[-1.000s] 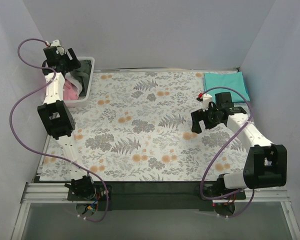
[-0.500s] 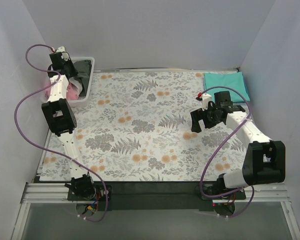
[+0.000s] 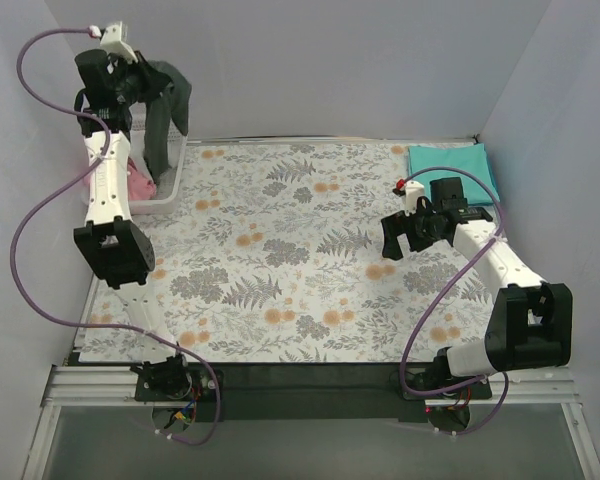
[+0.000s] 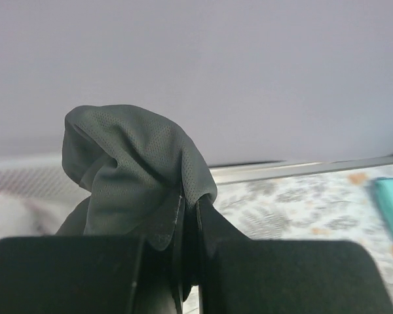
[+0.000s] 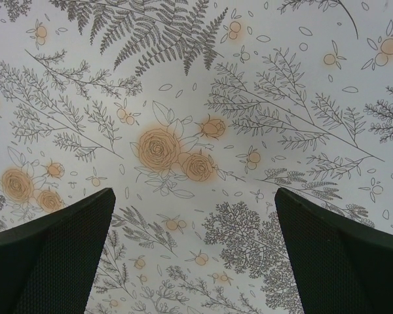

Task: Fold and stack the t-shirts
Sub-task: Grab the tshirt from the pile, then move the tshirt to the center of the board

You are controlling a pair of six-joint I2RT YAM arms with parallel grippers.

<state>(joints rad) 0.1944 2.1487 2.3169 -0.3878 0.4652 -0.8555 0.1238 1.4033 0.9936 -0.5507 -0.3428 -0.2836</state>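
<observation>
Pale walls stand around a table covered with a floral sheet [image 3: 280, 290]. The left pincer [image 4: 190, 216] is high above the far left corner, pressed together on a fold of the dark grey t-shirt [image 4: 131, 157]. The cloth bulges above the fingers and hangs below them toward the white bin [image 3: 177, 165], where a pink cloth [image 3: 140, 182] lies. The right pincer [image 3: 405, 238] hovers over the sheet, spread wide and holding nothing. Beyond it, the folded teal t-shirt [image 3: 455, 165] lies. I judge the step is lifting the grey shirt out of the bin. Next, it should be carried over the sheet and laid flat, probably with the right pincer taking another edge.
</observation>
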